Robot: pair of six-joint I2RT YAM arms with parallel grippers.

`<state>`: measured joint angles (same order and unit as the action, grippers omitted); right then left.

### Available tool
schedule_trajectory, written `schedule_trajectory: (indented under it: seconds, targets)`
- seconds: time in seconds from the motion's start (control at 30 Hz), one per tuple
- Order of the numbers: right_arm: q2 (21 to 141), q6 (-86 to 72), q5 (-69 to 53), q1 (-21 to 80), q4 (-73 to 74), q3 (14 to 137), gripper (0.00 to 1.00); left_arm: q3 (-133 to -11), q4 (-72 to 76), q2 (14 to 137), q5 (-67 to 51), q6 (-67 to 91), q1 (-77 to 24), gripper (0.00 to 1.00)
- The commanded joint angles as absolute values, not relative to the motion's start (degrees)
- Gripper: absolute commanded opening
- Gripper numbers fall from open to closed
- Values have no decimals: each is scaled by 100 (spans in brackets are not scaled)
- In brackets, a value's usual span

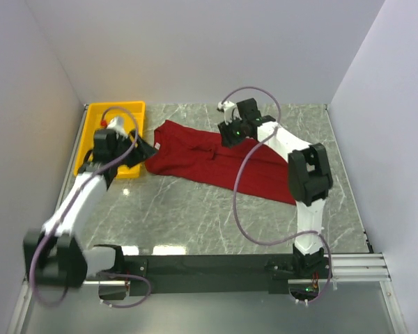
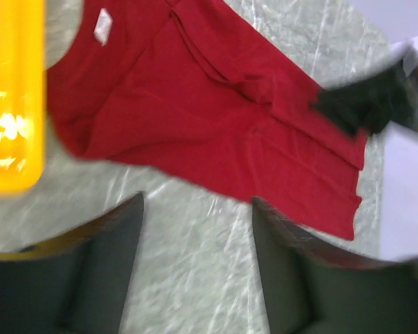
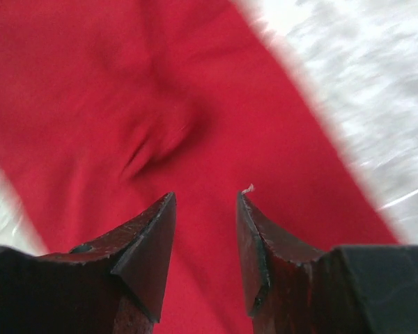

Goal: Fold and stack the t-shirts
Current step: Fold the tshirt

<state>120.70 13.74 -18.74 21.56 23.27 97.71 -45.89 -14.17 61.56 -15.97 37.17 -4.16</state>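
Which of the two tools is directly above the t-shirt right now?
The right tool: its open fingers hang directly over the red t-shirt. The left tool, also open, is over the yellow tray's edge, short of the cloth.

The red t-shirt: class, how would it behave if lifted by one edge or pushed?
The t-shirt will probably droop limply; its cloth lies flat with soft creases. Pushed, it likely bunches rather than sliding whole across the marble table.

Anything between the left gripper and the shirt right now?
No. In the left wrist view, only a strip of bare marble table shows between the open left gripper and the t-shirt.
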Motion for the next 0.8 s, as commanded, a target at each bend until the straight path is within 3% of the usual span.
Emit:
schedule_trajectory:
  seconds: [0.0, 0.37, 0.77]
  targets:
    - [10762, 2205, -3050, 2241, 2479, 8829, 47, -5699, -843, 7432, -2153, 3892, -474, 61]
    - [9019, 1987, -3559, 1706, 2136, 7006, 47, -8092, -966, 10939, -1127, 5457, -1204, 58]
    - [8200, 1793, -3718, 1222, 1925, 6117, 47, -9491, -1802, 12357, -422, 5809, -1310, 53]
